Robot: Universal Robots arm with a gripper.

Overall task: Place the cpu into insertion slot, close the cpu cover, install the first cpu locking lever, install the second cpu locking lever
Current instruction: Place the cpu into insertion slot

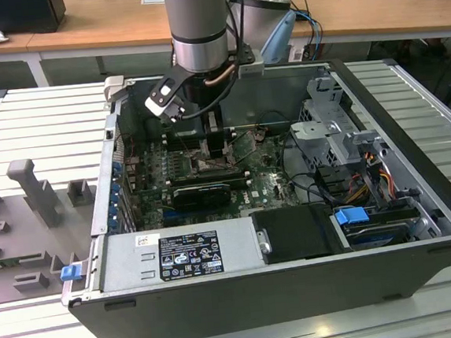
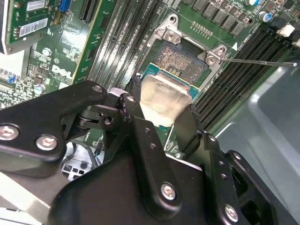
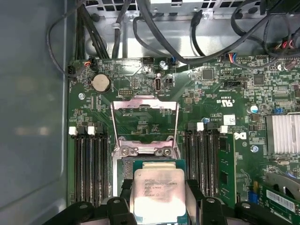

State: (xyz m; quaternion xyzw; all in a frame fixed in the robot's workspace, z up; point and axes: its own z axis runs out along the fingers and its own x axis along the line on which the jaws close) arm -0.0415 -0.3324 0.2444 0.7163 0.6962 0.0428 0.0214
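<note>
My gripper (image 2: 161, 101) is shut on the cpu (image 2: 165, 102), a flat square chip with a silver top, one black finger on each of two opposite edges. I hold the cpu tilted just above the insertion slot (image 2: 180, 58), whose tan contact field shows past the chip's far edge. In the first wrist view the cpu (image 3: 158, 192) sits between the fingers (image 3: 194, 194) and hides most of the slot. The cpu cover (image 3: 145, 104) is swung open and lies back over the green board. A thin locking lever (image 2: 255, 61) sticks out sideways, unlatched. In the exterior view the gripper (image 1: 207, 143) is down inside the computer case.
Black memory slots (image 3: 89, 164) flank the socket on both sides. Dark cables (image 3: 187, 51) loop over the board's edge, and a finned heat sink (image 3: 282, 133) stands nearby. The grey case wall (image 3: 33, 117), a black card (image 1: 201, 193), the drive cage (image 1: 341, 139) and the power supply (image 1: 178, 256) hem the space in.
</note>
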